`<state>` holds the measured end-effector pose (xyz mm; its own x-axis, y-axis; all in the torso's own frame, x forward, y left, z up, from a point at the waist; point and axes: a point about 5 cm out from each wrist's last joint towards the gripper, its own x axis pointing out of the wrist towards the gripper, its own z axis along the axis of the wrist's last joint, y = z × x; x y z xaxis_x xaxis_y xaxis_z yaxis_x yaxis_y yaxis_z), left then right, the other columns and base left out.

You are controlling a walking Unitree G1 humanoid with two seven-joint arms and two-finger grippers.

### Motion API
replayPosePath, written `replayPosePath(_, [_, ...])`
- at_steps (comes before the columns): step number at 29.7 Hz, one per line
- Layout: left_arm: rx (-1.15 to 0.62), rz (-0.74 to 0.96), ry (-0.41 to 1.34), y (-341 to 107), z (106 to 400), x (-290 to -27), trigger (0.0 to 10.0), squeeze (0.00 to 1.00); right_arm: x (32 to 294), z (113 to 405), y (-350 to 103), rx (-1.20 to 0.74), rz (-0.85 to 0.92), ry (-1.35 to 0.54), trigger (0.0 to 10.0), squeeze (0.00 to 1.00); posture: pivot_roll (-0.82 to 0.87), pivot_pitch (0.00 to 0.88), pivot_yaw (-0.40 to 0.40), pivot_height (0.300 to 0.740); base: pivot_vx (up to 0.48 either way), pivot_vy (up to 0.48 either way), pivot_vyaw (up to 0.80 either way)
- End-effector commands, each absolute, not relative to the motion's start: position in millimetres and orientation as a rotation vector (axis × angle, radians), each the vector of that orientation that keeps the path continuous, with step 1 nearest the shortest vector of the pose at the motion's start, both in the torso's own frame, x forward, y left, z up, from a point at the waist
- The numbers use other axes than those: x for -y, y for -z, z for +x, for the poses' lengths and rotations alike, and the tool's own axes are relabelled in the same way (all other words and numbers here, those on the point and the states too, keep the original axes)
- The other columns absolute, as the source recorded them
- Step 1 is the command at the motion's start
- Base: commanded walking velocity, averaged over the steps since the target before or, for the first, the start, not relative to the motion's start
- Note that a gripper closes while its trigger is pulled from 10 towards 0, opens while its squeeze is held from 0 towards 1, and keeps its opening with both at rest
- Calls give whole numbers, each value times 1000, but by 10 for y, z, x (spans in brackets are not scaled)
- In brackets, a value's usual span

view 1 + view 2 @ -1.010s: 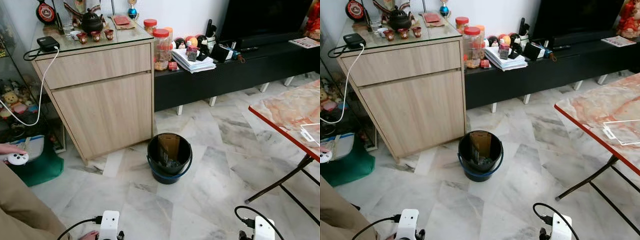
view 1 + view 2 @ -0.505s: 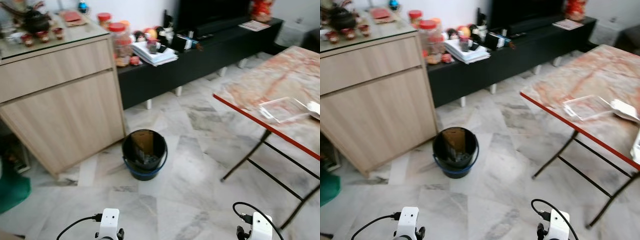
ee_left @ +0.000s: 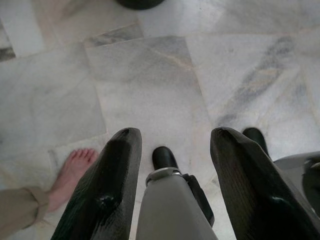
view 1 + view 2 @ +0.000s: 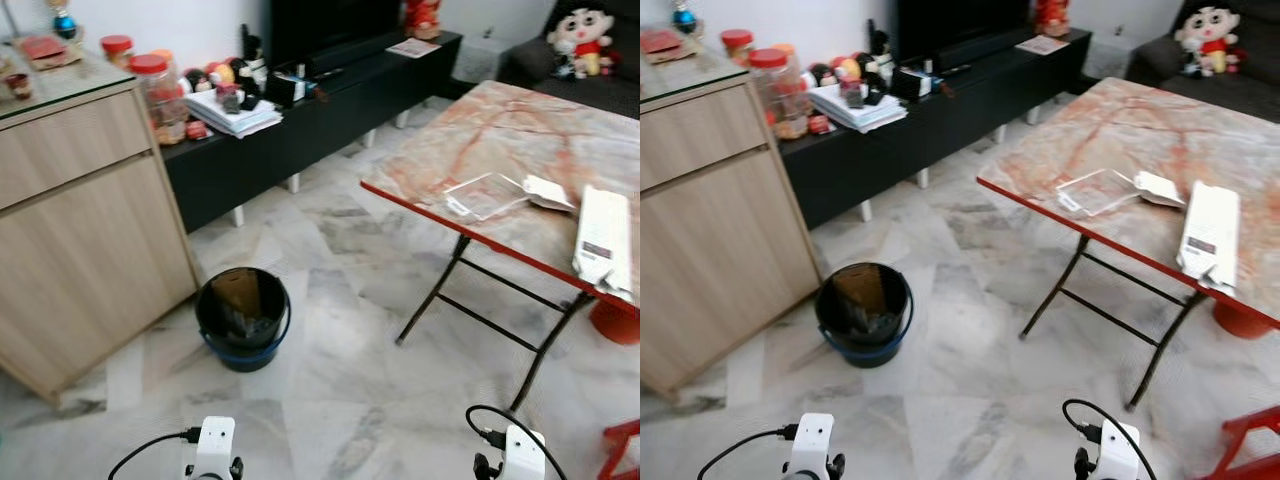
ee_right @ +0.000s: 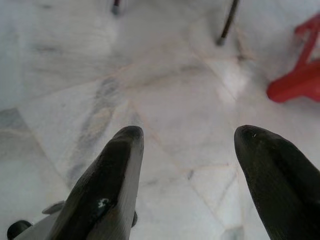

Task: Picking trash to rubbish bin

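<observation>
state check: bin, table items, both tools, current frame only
rubbish bin: upright on the floor, no lid, some trash inside
clear plastic tray: flat on the table
white packet: lying flat near the table edge
left tool: open, holding nothing
right tool: open, holding nothing

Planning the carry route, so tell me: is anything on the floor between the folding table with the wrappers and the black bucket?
Nothing visible does. Bare marble floor lies between the folding table, where the wrappers rest, and the black bucket beside the wooden cabinet.
</observation>
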<state>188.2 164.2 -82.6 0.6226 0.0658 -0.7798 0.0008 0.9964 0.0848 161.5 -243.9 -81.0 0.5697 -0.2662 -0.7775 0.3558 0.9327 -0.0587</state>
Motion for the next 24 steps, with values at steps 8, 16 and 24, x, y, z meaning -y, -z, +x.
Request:
replayPosePath(8, [-914, 88, -33, 840, 1863, -1614, 10000, 0, 2480, 1619, 797, -888, 103, 386, 10000, 0, -89, 19, -58, 740, 0, 0, -789])
replayPosePath(16, [-916, 88, -32, 844, 1856, -1610, 10000, 0, 2490, 1615, 796, -892, 97, 386, 10000, 0, -88, 11, -58, 740, 0, 0, -788])
replayPosePath(24, [-911, 113, -12, 838, 1869, -1600, 10000, 0, 2492, 1618, 795, -894, 94, 384, 10000, 0, -88, 0, -56, 740, 0, -60, -788])
